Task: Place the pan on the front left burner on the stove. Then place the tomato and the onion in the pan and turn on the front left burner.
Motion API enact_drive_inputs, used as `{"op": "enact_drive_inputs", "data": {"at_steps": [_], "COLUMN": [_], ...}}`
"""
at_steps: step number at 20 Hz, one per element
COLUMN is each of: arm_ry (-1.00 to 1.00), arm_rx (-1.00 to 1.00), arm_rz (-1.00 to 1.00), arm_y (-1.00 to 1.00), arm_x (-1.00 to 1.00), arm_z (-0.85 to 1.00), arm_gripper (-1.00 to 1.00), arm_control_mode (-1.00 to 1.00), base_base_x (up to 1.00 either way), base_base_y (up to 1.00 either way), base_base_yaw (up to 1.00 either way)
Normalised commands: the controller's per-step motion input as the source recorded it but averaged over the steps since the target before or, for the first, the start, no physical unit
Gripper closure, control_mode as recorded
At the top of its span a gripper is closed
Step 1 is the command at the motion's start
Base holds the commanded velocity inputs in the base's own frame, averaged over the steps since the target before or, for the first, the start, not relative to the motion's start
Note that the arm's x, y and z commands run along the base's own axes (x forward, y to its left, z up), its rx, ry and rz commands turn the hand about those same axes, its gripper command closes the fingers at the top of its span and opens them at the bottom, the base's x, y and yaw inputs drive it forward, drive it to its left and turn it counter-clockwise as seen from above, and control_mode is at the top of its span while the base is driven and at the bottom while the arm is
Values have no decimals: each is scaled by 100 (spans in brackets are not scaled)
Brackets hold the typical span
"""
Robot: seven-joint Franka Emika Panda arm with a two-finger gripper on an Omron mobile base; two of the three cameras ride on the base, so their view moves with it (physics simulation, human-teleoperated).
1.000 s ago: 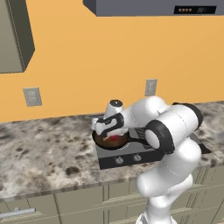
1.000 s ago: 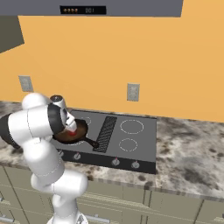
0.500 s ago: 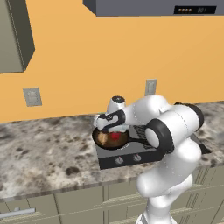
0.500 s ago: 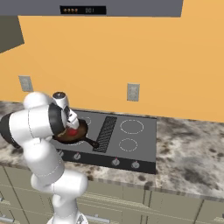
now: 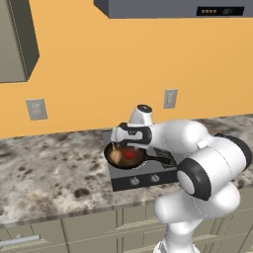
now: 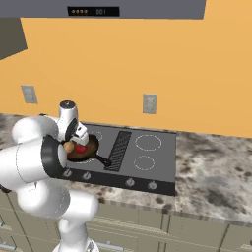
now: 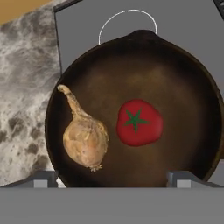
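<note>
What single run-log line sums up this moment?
pan: on stove | onion: in pan, beside tomato | gripper: open, empty, above pan | left: burner knob

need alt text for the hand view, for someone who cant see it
A dark pan on the black stove holds a tan onion beside a red tomato, apart. The open end effector hovers above, with speckled counter at the left.
</note>
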Motion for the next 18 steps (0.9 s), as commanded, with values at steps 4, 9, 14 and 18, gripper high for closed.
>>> {"op": "enact_drive_inputs", "data": {"at_steps": [4, 9, 14, 18], "arm_ry": [1, 0, 0, 6], "arm_rx": [0, -2, -6, -14], "arm_rz": [15, 24, 25, 0], "arm_y": [0, 0, 0, 0], "arm_x": [-13, 0, -8, -17], "arm_z": [0, 0, 0, -7], "arm_gripper": [-100, -100, -100, -100], "arm_control_mode": [-100, -100, -100, -100], "base_base_x": [0, 0, 0, 0], "base_base_y": [0, 0, 0, 0], "base_base_yaw": [0, 0, 0, 0]}}
